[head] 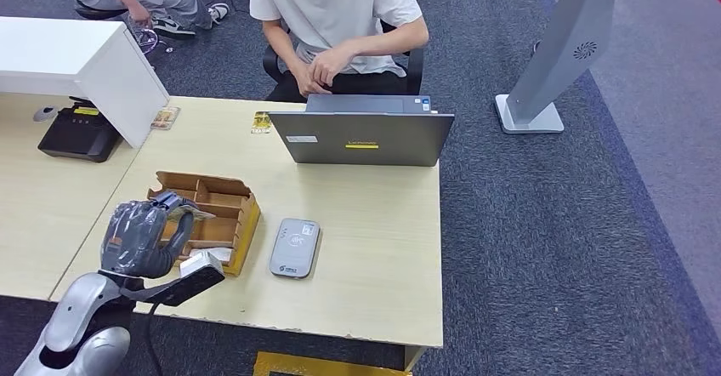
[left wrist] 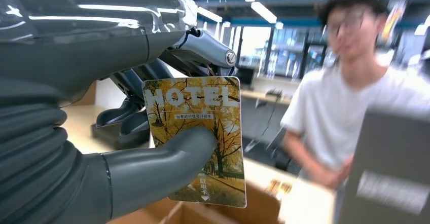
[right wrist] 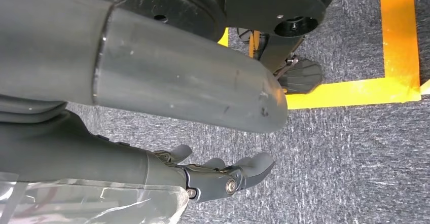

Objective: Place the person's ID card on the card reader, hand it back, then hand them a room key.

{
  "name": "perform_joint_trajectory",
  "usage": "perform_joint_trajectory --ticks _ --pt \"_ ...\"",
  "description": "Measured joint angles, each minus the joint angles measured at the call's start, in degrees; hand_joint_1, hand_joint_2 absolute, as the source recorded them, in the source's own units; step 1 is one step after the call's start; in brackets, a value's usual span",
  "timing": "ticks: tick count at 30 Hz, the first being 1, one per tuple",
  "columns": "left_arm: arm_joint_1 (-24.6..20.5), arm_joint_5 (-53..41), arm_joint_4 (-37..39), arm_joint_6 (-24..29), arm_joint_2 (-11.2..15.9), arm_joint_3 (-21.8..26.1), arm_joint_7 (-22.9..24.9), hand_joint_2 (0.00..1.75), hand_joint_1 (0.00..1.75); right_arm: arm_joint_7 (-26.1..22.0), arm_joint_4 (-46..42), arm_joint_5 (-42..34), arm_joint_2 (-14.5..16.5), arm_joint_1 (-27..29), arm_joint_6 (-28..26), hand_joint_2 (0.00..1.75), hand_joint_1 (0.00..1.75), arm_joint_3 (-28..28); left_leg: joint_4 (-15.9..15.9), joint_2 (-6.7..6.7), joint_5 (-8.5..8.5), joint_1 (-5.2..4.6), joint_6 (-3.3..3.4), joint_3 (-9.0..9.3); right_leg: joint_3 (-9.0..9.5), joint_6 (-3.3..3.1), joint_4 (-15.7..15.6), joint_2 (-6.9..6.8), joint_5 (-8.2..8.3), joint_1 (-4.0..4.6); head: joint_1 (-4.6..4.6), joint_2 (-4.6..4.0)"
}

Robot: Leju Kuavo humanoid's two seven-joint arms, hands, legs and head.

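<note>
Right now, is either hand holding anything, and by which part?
The left hand pinches the hotel room key card across its middle, near one long edge. The right hand hangs over the carpet, holding nothing.

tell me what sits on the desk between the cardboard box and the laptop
Nothing: in the head view the desk is bare wood between the cardboard box and the laptop. The card reader lies beside the box, nearer the robot.

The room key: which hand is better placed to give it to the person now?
Left. The left hand already pinches the room key over the cardboard box, facing the person. The right hand hangs open near the floor.
</note>
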Motion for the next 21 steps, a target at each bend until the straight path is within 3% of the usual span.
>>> perform_joint_trajectory --ticks 6,9,17,21 --pt "1.8 3.0 -7.7 3.5 0.6 6.0 -3.0 1.75 1.75 0.0 0.0 -0.1 0.0 0.2 0.0 0.0 0.0 0.0 0.0 -0.01 0.0 0.01 0.0 0.0 -0.02 0.0 0.0 -0.02 -0.01 0.0 -0.01 0.0" --pt "-0.4 2.6 -8.5 3.8 0.7 7.8 -3.0 1.75 1.75 0.4 0.0 0.5 0.0 0.2 0.1 0.0 0.0 0.2 0.0 -0.08 0.04 0.01 0.01 -0.01 -0.1 0.0 0.0 -0.09 0.01 0.0 -0.02 0.0" --pt "-19.6 -4.3 2.2 2.7 0.8 7.6 0.1 1.75 1.75 3.3 -0.1 4.0 0.1 -1.9 0.4 0.0 0.0 3.2 0.0 -0.25 0.42 0.01 -0.05 -0.18 -0.25 -0.07 0.0 -0.25 0.34 0.01 0.03 0.01" --pt "-32.5 -15.5 14.7 5.3 0.3 4.9 3.5 1.75 1.75 5.7 -0.2 6.6 0.3 -3.5 1.1 0.0 0.0 5.6 0.1 -0.29 0.58 0.01 -0.04 -0.35 -0.4 -0.07 0.0 -0.28 0.47 0.01 0.07 0.0"
